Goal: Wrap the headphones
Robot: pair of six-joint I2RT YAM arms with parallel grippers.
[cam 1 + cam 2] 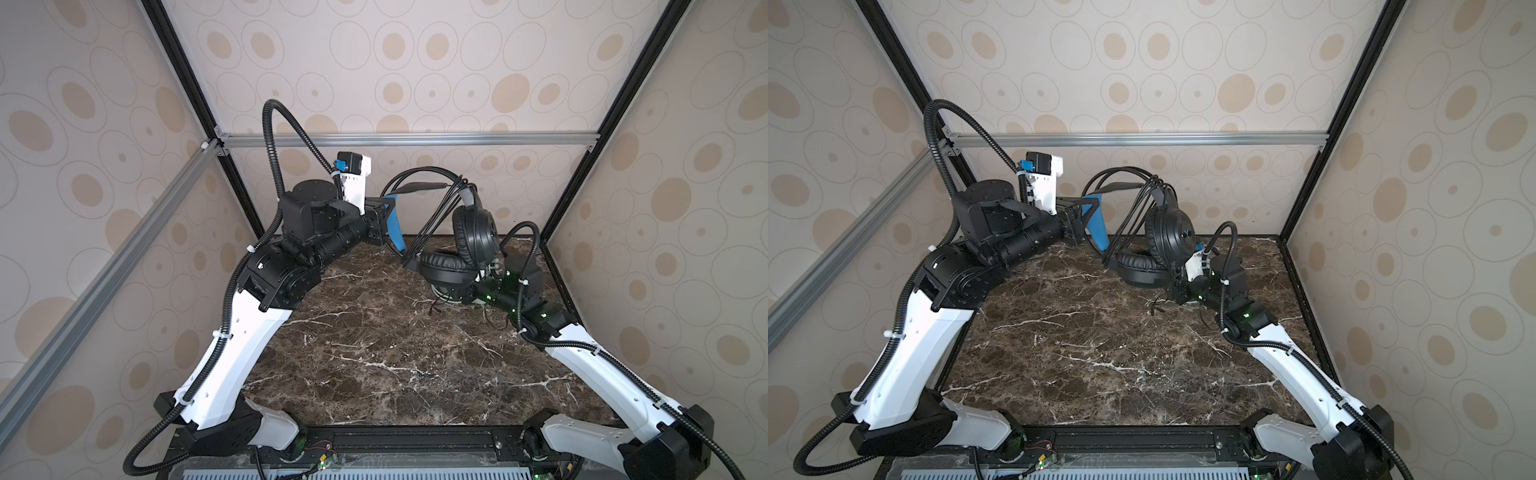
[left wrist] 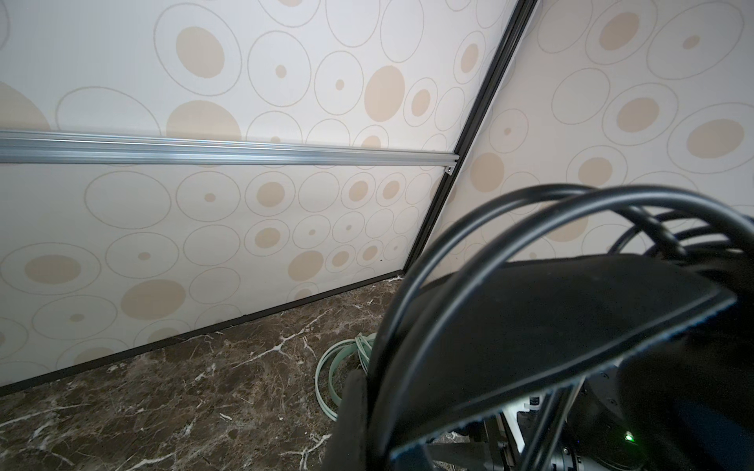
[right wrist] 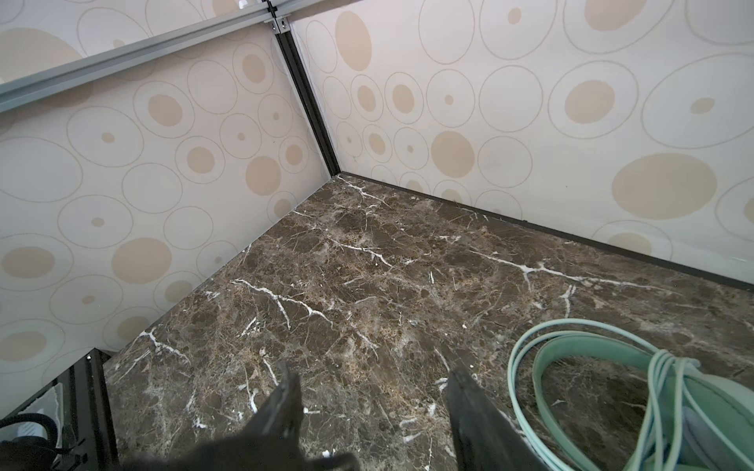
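White arm shells (image 1: pixel 245 345), black joints (image 1: pixel 276 276), corrugated cables (image 1: pixel 272 137)

Above the table's (image 1: pixel 374 353) rear right part hangs the raised headset (image 1: pixel 473 237), with the left end of its headband (image 1: pixel 415 188) in the left gripper (image 1: pixel 386 212). Its 2 ear cups (image 1: pixel 446 268) sit to the right, 1 upright above the other. The cord (image 1: pixel 432 216) loops over the headband down to the lower cup. Under that cup, on the table, lies the second headset (image 3: pixel 540 383), just beside the right gripper (image 3: pixel 371 391), whose jaws stand apart over the table.
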